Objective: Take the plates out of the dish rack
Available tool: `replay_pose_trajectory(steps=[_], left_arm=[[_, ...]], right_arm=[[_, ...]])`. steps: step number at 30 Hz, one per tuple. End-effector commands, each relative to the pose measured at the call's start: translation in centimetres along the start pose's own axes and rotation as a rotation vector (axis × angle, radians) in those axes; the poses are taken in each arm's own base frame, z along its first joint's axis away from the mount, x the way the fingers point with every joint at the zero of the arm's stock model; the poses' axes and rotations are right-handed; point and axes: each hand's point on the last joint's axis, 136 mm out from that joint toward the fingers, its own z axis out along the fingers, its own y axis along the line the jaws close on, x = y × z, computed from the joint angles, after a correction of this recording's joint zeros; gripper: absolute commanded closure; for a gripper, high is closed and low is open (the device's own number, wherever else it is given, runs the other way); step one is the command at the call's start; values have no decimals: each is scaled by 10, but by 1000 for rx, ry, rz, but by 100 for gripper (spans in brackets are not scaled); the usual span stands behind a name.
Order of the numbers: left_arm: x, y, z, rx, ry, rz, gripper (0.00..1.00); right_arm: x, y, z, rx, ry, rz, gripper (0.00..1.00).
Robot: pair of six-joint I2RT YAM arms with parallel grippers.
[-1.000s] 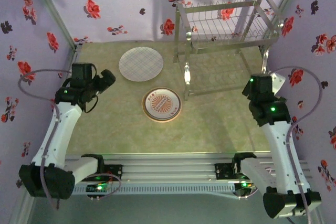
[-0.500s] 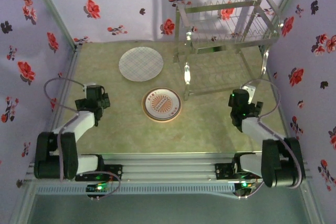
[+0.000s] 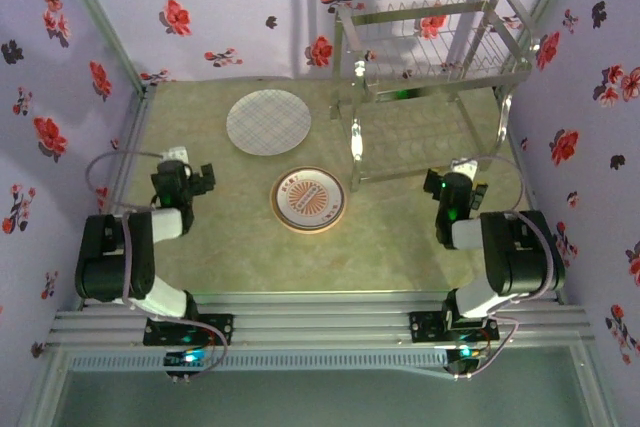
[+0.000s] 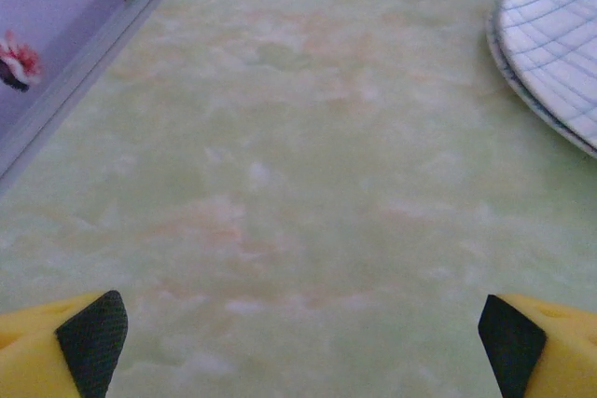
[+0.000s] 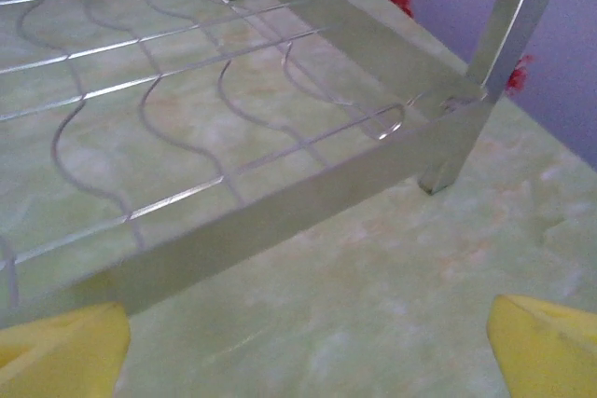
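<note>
Standing at the far right corner of the table [image 3: 230,247], the dish rack [image 3: 430,42] rises on chrome legs, its slotted wire top tier well above the green marbled surface and a wavy wire shelf low between its legs. Two plates lie flat on the table to its left. The white plate with the grey grid [image 3: 267,122] sits toward the back, well apart from the rack's near-left leg. The orange-sunburst plate [image 3: 309,199] rests nearer the arms, close to the middle of the table, just apart from the grid plate and touching nothing else.

The right gripper [image 5: 308,347] hangs low over the table in front of the rack. Its yellow fingers [image 5: 65,342] are spread wide with nothing between them, and the rack's lower front rail and one leg lie just ahead.

The left gripper [image 4: 300,337] hovers low over bare table on the left side, also spread wide and holding nothing. Its dark pads [image 4: 93,333] sit at the lower corners of the wrist view, and the rim of the grid plate shows ahead and to the right.

Both arms are folded back near their bases at the near edge. Lilac walls [image 3: 60,67] printed with red flowers enclose the table on three sides.
</note>
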Motion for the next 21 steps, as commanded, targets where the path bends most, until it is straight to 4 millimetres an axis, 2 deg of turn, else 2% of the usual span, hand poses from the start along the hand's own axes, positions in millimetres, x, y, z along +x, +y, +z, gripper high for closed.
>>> replay_pose_trajectory(steps=[1, 3, 4, 21], left_arm=[[-19, 6, -16, -2, -180, -33, 0], [-15, 4, -5, 2, -119, -14, 0], [-21, 0, -4, 9, -120, -4, 0], [-22, -6, -3, 26, -124, 22, 0]], right_arm=[[-30, 7, -5, -48, -121, 51, 1], [-30, 5, 7, -5, -80, 40, 1], [-30, 6, 10, -10, -64, 39, 1], [-30, 3, 9, -14, -62, 50, 1]])
